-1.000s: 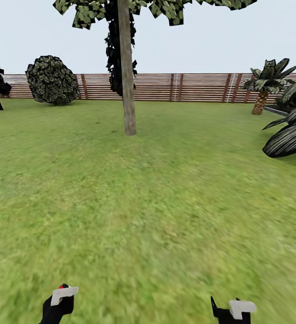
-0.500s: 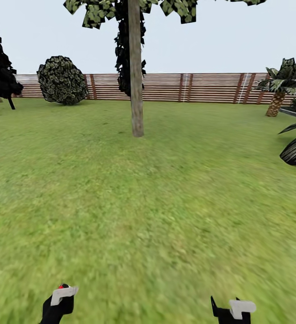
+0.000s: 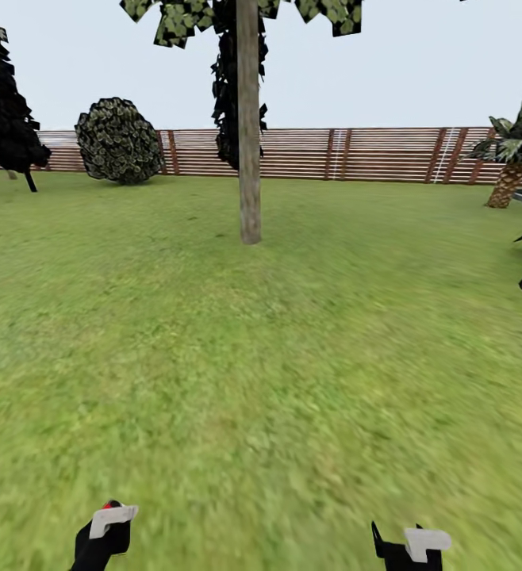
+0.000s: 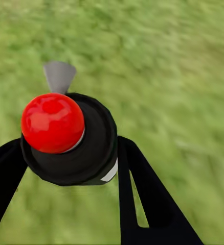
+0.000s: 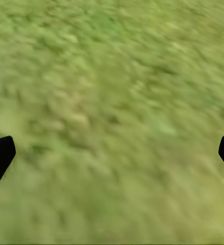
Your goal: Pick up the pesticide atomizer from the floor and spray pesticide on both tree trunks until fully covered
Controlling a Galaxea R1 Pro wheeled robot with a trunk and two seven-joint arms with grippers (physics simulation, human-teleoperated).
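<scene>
White-patched, atomizer (image 4: pixel 66 138) between tool fingers (image 4: pixel 142 199)

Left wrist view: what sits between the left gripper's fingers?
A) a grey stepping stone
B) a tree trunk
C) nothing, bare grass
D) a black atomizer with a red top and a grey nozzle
D: the black fingers of the left gripper flank the atomizer, black-bodied with a red top and a grey nozzle, above blurred grass.
</scene>
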